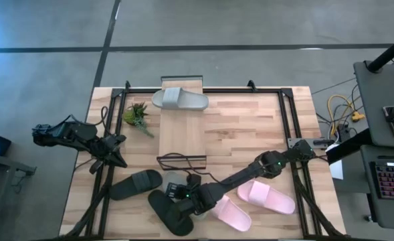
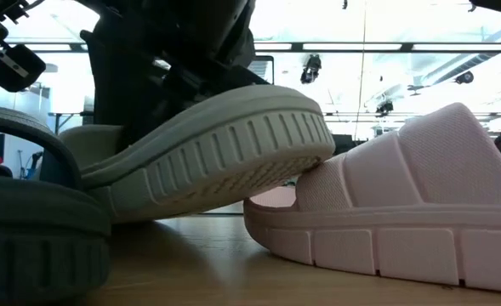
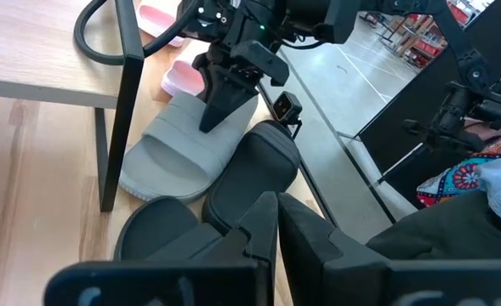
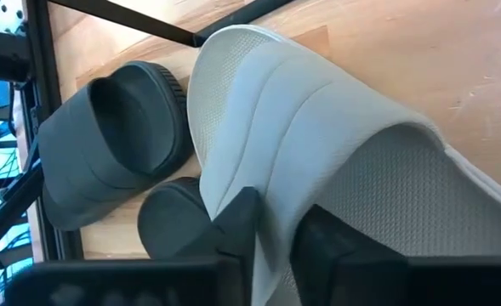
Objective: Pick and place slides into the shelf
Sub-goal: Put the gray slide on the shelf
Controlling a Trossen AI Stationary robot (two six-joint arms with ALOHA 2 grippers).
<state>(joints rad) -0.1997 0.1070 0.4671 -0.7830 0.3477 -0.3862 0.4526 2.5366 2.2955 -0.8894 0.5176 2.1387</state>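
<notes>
Grey slide [image 4: 318, 144] — pinched by right tool [image 4: 271, 234].

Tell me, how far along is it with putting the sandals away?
One grey foam sandal already lies on the narrow wooden-topped shelf. The right tool is closing on the strap of the second grey sandal. Two black foam sandals and two pink foam sandals wait on the table; the left tool idles.

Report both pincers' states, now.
Left pincer: shut, holding nothing.
Right pincer: shut on the grey slide strap.
</notes>
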